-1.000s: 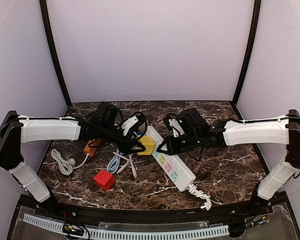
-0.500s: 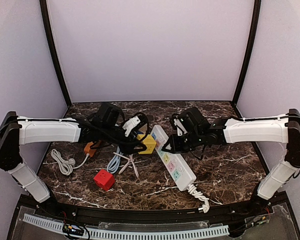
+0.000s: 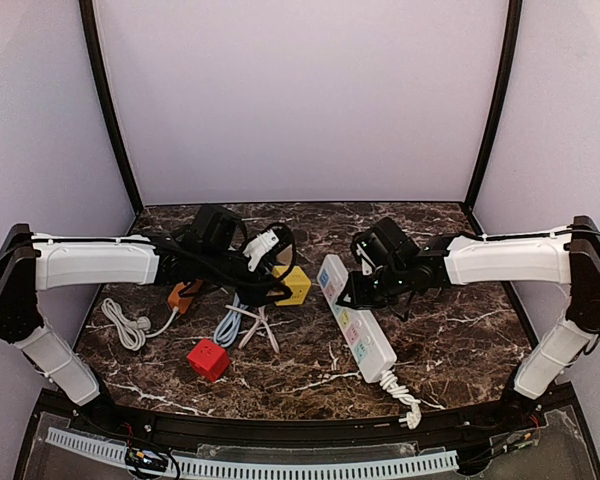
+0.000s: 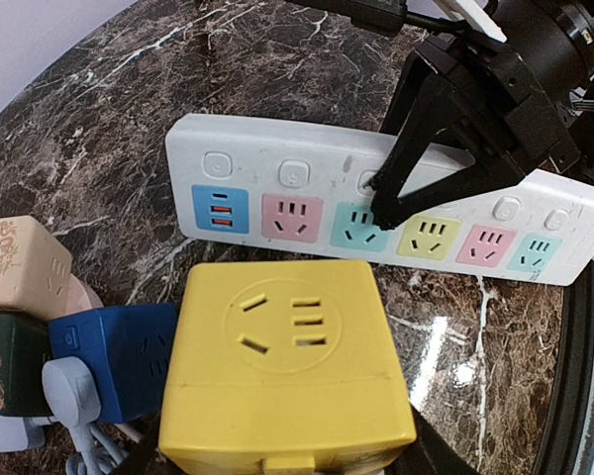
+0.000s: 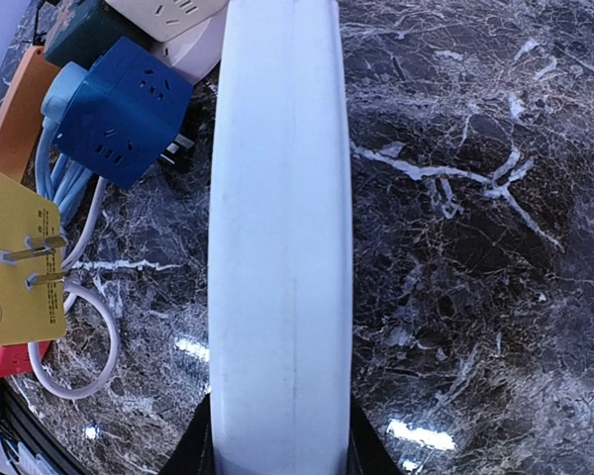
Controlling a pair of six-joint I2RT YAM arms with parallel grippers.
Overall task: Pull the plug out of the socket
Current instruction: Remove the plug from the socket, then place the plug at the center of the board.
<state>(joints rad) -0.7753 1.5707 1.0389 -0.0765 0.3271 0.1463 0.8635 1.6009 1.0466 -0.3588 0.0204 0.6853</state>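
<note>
Plainly, the yellow cube plug sits apart from the white power strip: in the left wrist view it fills the lower middle of the frame, with a band of bare marble tabletop between it and the strip, which runs across the upper half. The left claw is pinching that cube, its dark fingers only just showing at the bottom edge of its own view. From the right wrist camera the cube's underside appears at the left edge, its two metal prongs bare and touching nothing. The right claw is clamped onto the white power strip (one fingertip lands on the top face by the teal outlet), and in its own view the strip's side runs up the middle of the frame from between the fingers. In the overhead view the strip lies diagonally at centre, the cube just to its left. A blue cube socket rests beside the strip at upper left of the right wrist view, and a red cube sits lower left in the overhead view, well apart
</note>
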